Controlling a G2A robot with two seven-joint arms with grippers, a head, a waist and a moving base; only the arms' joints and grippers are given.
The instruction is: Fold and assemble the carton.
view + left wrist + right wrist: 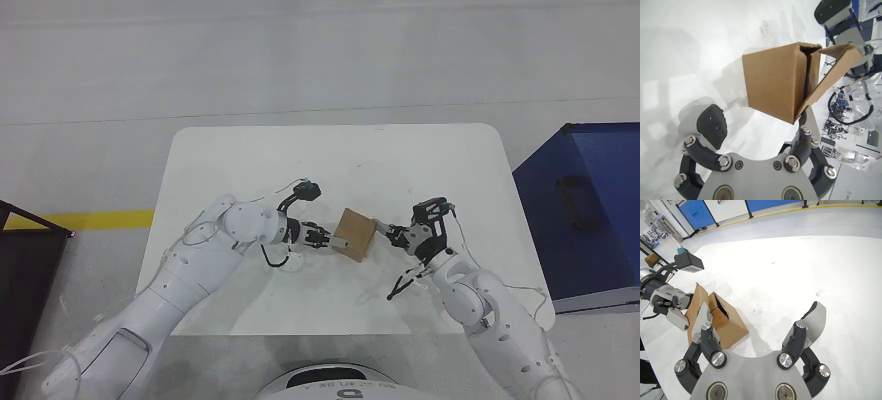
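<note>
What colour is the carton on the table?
The carton is plain brown cardboard, with no print on it. The left wrist view shows it best.

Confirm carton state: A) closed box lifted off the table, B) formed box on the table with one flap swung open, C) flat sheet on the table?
B: the carton rests on the table as a formed box, and its flap angles away from the body.

From overhead, looks straight down on the whole table (440, 160), far off. From the left wrist, faces the carton (770, 85) close up. From the right wrist, faces it from the opposite side, slightly farther back. Shares the carton across all three.
</note>
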